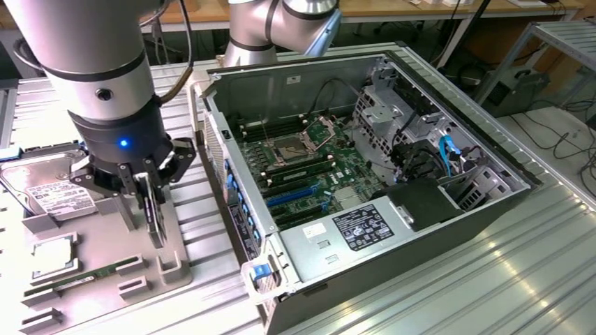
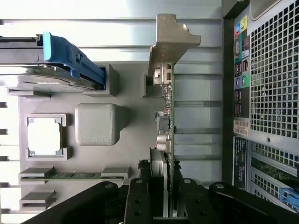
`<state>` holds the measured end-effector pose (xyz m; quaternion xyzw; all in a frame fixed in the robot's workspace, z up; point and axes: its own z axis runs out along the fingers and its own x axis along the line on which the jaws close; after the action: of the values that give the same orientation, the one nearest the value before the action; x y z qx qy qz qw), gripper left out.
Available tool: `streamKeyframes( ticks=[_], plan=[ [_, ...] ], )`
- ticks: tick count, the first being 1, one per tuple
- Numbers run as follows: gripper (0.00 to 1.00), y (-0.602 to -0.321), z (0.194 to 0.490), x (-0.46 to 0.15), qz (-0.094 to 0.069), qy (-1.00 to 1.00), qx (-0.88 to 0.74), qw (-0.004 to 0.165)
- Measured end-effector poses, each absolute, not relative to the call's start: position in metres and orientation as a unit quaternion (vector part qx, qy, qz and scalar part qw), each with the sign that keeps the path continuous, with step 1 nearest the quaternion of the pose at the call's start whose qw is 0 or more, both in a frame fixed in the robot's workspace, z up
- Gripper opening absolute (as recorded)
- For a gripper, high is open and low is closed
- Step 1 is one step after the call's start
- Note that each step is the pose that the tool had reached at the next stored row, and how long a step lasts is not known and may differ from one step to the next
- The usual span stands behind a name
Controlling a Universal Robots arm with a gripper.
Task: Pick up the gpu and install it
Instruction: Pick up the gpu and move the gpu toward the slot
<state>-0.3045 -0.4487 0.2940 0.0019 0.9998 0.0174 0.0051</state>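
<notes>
Right now the gripper (image 1: 153,199) (image 2: 163,205) is down over the gpu (image 1: 158,227) (image 2: 170,93), fingers (image 2: 138,200) closed against both faces of the card, so it's gripping it. The card stands on edge, approx. upright, with its lower edge above the grey tray (image 1: 102,230) (image 2: 126,154), lifted clear as far as can be seen. In the wrist view it shows edge-on, with its silver bracket (image 2: 170,37) at the far end from the gripper.

In the exterior view the tray below the card sits at 9 o'clock from the open PC case (image 1: 279,84), just beside it. The case lies on its side, motherboard (image 1: 317,174) facing up. Its perforated rear panel (image 2: 275,70) runs alongside the card in the wrist view, near but apart.

Other parts on the tray, exterior view: hard drive (image 1: 47,188) at 9 o'clock from the gripper, processor chip (image 1: 56,255) at approx. 7 o'clock, and memory stick (image 1: 88,276) at 7 o'clock too, standing on its long edge in its slot. The arm (image 1: 93,56) rises from the gripper toward 12 o'clock.
</notes>
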Motion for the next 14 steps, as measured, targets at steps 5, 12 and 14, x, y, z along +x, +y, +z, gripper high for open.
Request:
streamKeyframes(
  ticks=[5, 12, 14],
  plan=[
    [0.27, -0.449, 0.307, -0.305, 0.017, 1.0, 0.002, 0.005],
    [0.27, -0.449, 0.317, -0.304, 0.017, 1.0, 0.002, 0.005],
    [0.27, -0.449, 0.32, -0.304, 0.017, 1.0, 0.002, 0.005]
  ],
)
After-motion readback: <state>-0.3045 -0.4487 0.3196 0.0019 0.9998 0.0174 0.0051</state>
